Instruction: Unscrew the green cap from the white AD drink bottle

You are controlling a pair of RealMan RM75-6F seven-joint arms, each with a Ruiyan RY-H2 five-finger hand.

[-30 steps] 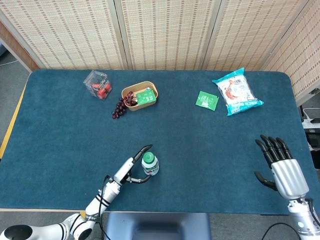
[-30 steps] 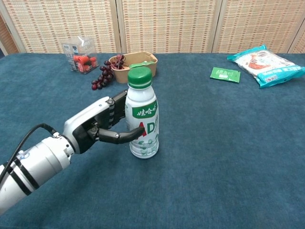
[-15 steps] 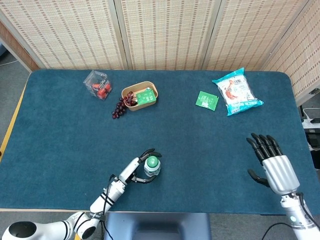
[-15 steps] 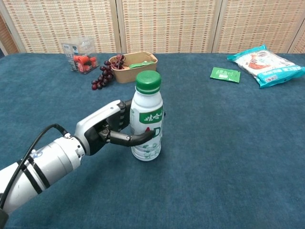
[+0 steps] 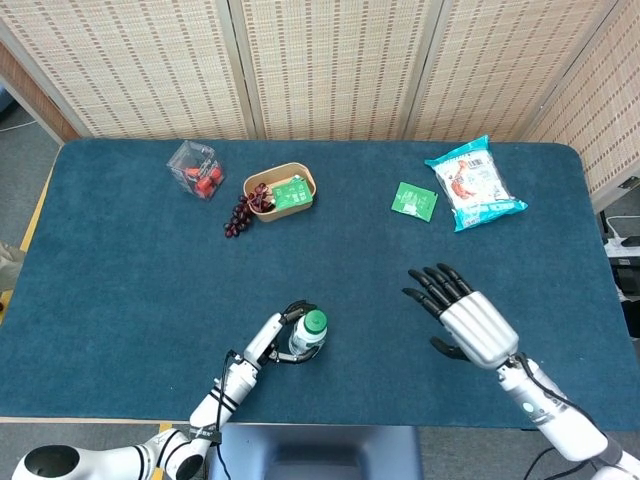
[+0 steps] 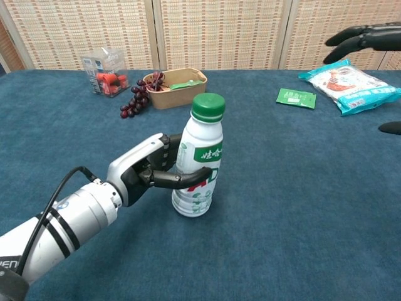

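The white AD drink bottle (image 6: 198,169) with its green cap (image 6: 208,106) stands near the table's front edge, leaning a little to the right; from above the green cap (image 5: 315,322) tops the bottle (image 5: 305,340). My left hand (image 6: 153,170) grips the bottle's body, fingers wrapped round its middle; in the head view the left hand (image 5: 275,340) sits just left of it. My right hand (image 5: 466,320) hovers open to the right of the bottle, fingers spread and apart from it. Only the fingertips (image 6: 360,36) of that hand show in the chest view, top right.
At the back stand a paper bowl (image 5: 280,190) with a green packet, dark grapes (image 5: 237,216) beside it, and a clear box (image 5: 194,168) of red items. A green sachet (image 5: 414,200) and a snack bag (image 5: 473,182) lie back right.
My left hand closed round the bottle and shifted it slightly right, tilting it. My right hand swept in from the far right toward the middle of the table.
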